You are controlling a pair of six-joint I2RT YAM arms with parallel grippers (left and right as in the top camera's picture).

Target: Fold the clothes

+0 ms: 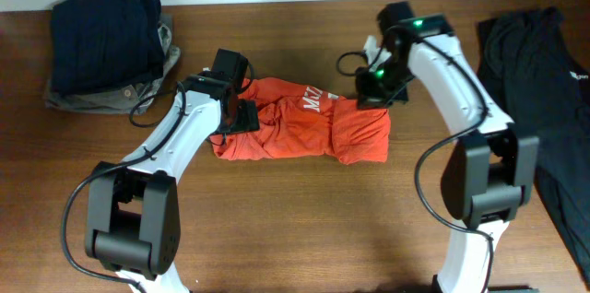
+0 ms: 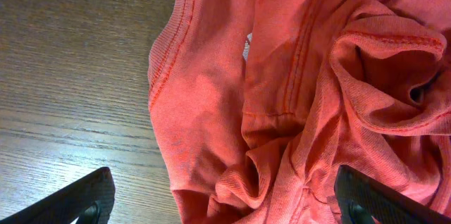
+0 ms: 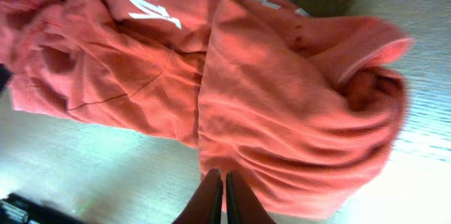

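Orange-red T-shirt [image 1: 304,132] lies crumpled mid-table [image 1: 295,228]. Left gripper [image 2: 225,203], at its nine o'clock end, hangs released above it; right gripper [image 3: 221,190], at two o'clock, is clenched but empty, also above it. Lifting one-sided could drag the whole heap.

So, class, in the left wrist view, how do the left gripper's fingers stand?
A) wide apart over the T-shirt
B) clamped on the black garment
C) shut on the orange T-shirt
A: on the left gripper, the fingers sit far apart at the bottom corners of its view, the orange T-shirt lying loose between them.
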